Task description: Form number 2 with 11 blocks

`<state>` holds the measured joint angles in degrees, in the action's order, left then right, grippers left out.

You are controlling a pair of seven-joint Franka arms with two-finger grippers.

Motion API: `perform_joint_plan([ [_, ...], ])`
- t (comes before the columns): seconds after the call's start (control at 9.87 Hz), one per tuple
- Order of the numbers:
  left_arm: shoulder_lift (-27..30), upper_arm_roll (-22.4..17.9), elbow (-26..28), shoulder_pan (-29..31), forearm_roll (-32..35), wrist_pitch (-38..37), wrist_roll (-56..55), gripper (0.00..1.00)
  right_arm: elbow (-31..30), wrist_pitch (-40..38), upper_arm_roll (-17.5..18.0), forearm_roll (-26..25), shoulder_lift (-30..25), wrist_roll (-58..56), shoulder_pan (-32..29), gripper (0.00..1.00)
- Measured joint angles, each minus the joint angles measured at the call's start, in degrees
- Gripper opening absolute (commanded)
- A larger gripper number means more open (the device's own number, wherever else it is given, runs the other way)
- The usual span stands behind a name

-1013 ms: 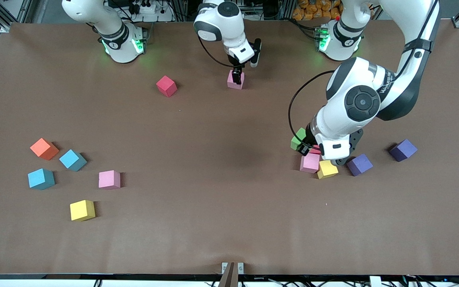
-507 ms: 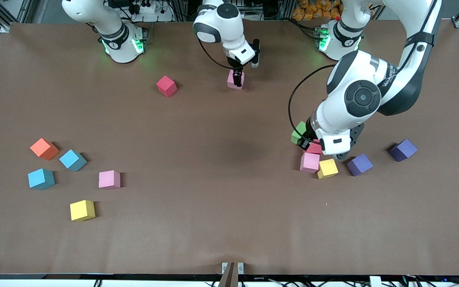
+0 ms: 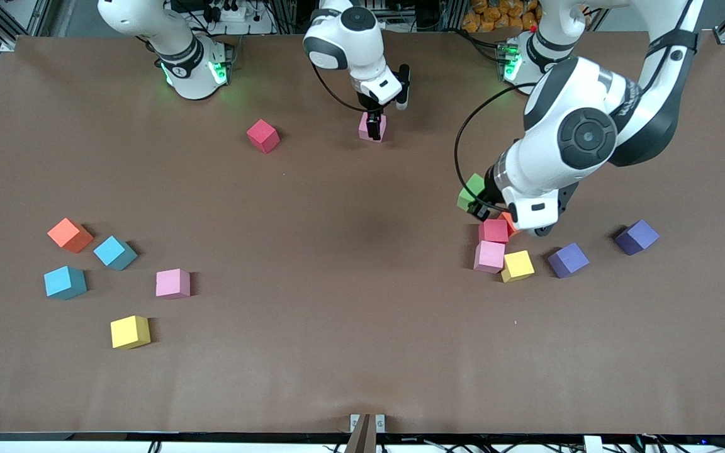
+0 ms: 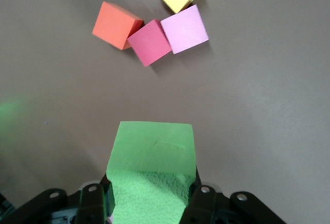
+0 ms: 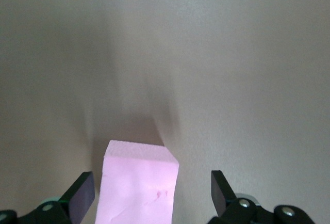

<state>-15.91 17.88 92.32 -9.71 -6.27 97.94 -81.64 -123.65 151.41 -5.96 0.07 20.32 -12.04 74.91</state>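
Observation:
My left gripper (image 3: 478, 206) is shut on a green block (image 3: 472, 190) and holds it in the air, over the table beside a cluster of red (image 3: 493, 230), orange (image 3: 509, 221), pink (image 3: 489, 256) and yellow (image 3: 517, 265) blocks. The left wrist view has the green block (image 4: 152, 157) between the jaws, with the cluster's red block (image 4: 149, 42) farther off. My right gripper (image 3: 373, 128) stands open astride a pink block (image 3: 372, 124) near the robots' bases. That pink block (image 5: 139, 182) lies between the fingers (image 5: 80, 195), with gaps on both sides. The number 2 is not in view.
Two purple blocks (image 3: 568, 260) (image 3: 637, 236) lie toward the left arm's end. A red block (image 3: 263, 135) sits beside the right gripper. At the right arm's end lie orange (image 3: 70, 234), two blue (image 3: 114, 252) (image 3: 65, 282), pink (image 3: 172, 283) and yellow (image 3: 129, 331) blocks.
The left gripper has risen with the green block and drawn back toward the bases, uncovering the red and orange blocks. The right gripper has barely shifted over its pink block.

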Motion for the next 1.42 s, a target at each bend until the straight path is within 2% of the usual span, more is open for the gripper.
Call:
perform_joint_plan([
  [0.2,2.15,0.36,4.18,-0.02,-0.85,-0.45,0.14,0.0,0.43,-6.45,-0.08,3.02,-3.76,1.29,-0.01,1.0],
  [0.41,5.65,1.45,11.55,-0.08,-4.4,0.9,0.69,0.0,0.53,-14.02,-1.52,7.68,-7.53,1.91,-0.31,1.0],
  [0.61,9.31,4.05,20.65,-0.13,-7.47,7.07,0.71,0.0,0.5,-20.41,-6.58,7.99,-10.19,1.97,-1.7,1.0],
  [0.91,11.38,9.99,31.74,-0.19,-15.44,21.71,-0.73,0.0,-1.04,-26.22,-14.23,8.0,-14.74,1.86,-3.84,1.0],
  [1.11,11.42,14.84,37.66,-0.36,-18.09,31.51,-6.99,0.0,-5.02,-26.32,-14.3,7.72,-18.88,1.66,-9.79,1.0],
  [1.42,11.34,15.73,41.88,-0.72,-27.72,35.89,-17.23,0.0,-11.02,-23.87,-12.75,6.31,-22.89,1.05,-15.8,1.0],
])
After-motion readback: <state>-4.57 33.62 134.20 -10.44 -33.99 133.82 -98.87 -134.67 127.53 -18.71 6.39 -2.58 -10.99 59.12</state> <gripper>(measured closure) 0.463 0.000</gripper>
